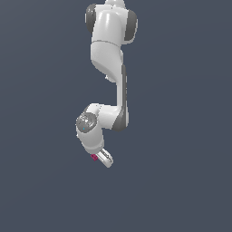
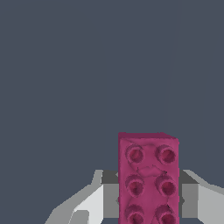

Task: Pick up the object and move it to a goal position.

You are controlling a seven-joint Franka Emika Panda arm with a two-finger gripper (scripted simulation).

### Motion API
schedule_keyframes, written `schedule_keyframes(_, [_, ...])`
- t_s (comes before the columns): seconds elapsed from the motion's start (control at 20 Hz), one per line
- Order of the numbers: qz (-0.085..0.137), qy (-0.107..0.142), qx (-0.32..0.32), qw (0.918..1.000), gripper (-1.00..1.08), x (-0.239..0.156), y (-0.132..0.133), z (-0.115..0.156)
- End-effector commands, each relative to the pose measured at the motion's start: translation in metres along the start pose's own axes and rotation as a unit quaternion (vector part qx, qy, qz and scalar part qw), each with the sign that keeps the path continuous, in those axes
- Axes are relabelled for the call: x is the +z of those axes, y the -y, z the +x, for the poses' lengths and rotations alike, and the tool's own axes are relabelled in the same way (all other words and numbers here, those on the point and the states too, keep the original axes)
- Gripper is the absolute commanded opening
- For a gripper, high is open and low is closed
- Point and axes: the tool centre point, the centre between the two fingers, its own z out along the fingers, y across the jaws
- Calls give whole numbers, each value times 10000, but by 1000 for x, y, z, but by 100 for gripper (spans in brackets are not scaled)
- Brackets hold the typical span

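The magenta-pink studded brick (image 2: 148, 175) fills the space between my two fingers in the wrist view, with a finger (image 2: 87, 201) against each long side. In the exterior view only a small pink corner of the brick (image 1: 94, 157) shows under the white hand, beside my gripper (image 1: 103, 158). The gripper is shut on the brick. The exterior view does not show whether the brick is lifted off the dark grey floor (image 1: 181, 181) or resting on it.
The white arm (image 1: 111, 54) hangs down from the top of the exterior view, its elbow folded toward the exterior view's left. Plain dark grey floor lies all around. No goal marker shows.
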Motion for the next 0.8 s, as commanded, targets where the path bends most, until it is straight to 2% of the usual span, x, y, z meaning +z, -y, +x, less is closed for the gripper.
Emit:
schedule_keyframes(0.0, [0,0,0,10000,-100,0,0,0])
schedule_keyframes(0.35, [0,0,0,10000,-100,-22,12,-1])
schedule_keyframes(0.75, [-3,-3,3,10000,-100,-81,42,-2])
